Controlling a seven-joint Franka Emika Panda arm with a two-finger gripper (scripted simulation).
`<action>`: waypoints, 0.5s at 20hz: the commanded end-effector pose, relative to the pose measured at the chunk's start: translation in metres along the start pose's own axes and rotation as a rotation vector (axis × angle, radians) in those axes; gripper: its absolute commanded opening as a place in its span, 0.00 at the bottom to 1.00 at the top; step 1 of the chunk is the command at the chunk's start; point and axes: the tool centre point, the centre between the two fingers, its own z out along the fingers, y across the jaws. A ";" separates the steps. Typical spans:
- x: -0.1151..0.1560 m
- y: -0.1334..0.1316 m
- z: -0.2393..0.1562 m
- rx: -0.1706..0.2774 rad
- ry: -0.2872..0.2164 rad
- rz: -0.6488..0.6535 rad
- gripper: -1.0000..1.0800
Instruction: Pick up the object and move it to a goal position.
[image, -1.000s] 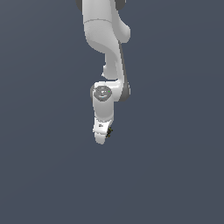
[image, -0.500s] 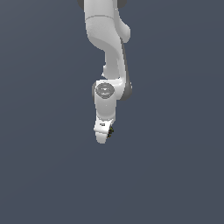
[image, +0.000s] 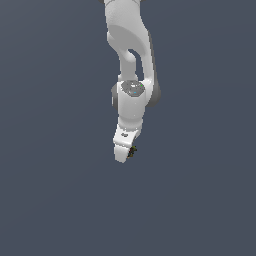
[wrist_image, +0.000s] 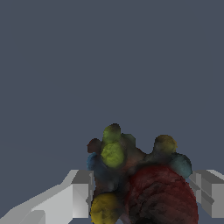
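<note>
While jaws clamp the clump (wrist_image: 140, 183), arm (image: 131, 60) slightly shifted from earlier.

The arm (image: 131, 60) looks like smooth white plastic with a soft shine. The object (wrist_image: 140, 183) between the jaws is matt and rough, lumpy, with dull coloured blobs. The grey surface (image: 50, 190) is flat and matt.
</note>
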 end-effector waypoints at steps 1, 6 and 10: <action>0.013 0.009 -0.021 -0.040 -0.002 0.030 0.00; 0.036 0.026 -0.062 -0.119 -0.009 0.090 0.00; 0.053 0.037 -0.095 -0.179 -0.015 0.136 0.00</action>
